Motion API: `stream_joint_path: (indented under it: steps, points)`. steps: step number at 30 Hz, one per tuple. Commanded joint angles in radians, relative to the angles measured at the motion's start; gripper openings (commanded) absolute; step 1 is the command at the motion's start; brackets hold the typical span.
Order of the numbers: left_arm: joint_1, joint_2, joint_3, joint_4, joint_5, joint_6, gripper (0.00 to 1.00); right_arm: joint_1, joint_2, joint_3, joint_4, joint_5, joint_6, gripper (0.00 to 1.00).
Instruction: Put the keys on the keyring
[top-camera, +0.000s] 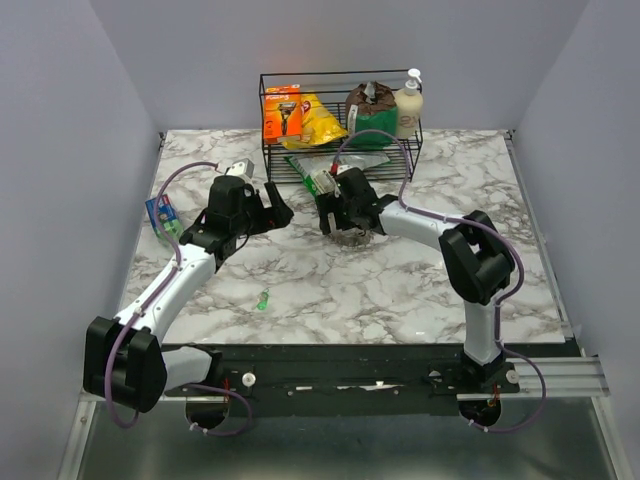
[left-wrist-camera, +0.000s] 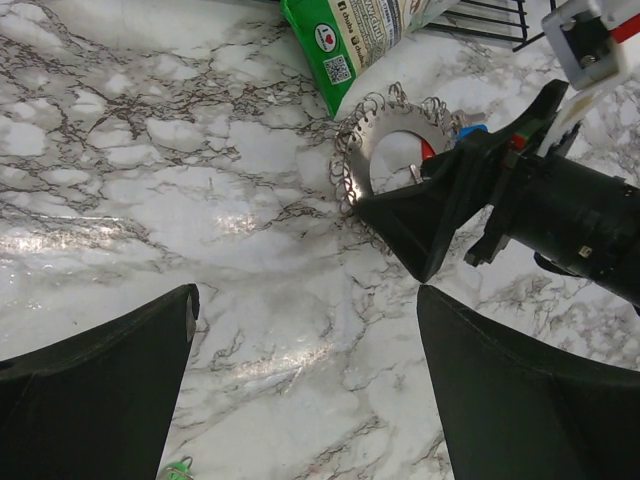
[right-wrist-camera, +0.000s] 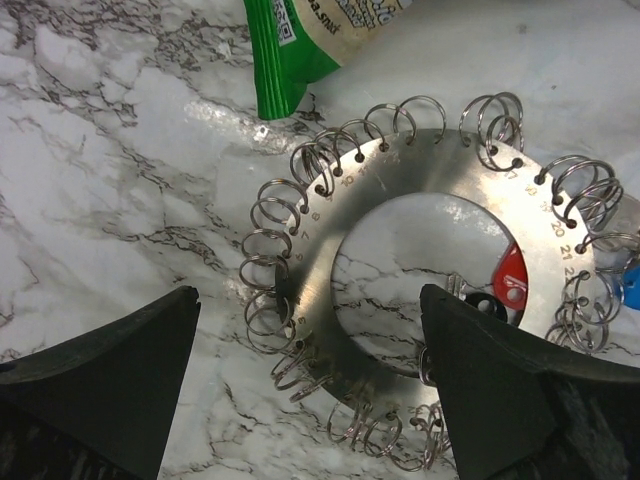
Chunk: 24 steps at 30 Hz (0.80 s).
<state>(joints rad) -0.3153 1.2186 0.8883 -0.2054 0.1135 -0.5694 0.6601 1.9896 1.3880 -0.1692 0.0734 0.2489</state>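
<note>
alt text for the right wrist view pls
A flat silver keyring, a numbered disc fringed with small wire loops, lies on the marble table below the open right end effector. A red tag shows at its inner right edge; a green packet lies beyond.

Left arm (top-camera: 175, 275) stretched forward, left gripper (top-camera: 278, 212) pointing inward, fingers (left-wrist-camera: 110, 390) wide apart. Right arm (top-camera: 480, 262) folded at elbow, right gripper (top-camera: 345, 226) angled down, fingers (right-wrist-camera: 95, 380) spread. Grippers close, apart.

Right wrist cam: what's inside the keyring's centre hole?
Mostly bare marble table. A red plastic piece pokes in at the right inner edge of the keyring. A finger of the right claw covers its lower part, so its attachment is hidden.
</note>
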Motion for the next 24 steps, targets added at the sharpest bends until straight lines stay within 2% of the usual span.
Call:
stream_joint_path:
  steps: [1,11,17,24]
  points:
    - [0.005,0.001,0.026,0.003,0.057,0.006,0.99,0.006,0.052,0.028,-0.050,-0.111,0.019,0.98]
    - [0.005,-0.037,0.012,-0.009,0.078,0.008,0.99,0.007,0.127,0.034,-0.108,-0.238,0.087,0.94]
    - [0.005,-0.064,0.023,-0.031,0.083,0.017,0.99,0.007,0.159,0.065,-0.254,-0.345,0.076,0.94]
    - [0.005,-0.076,0.020,-0.042,0.084,0.023,0.99,0.009,0.086,-0.061,-0.280,-0.466,0.098,0.94]
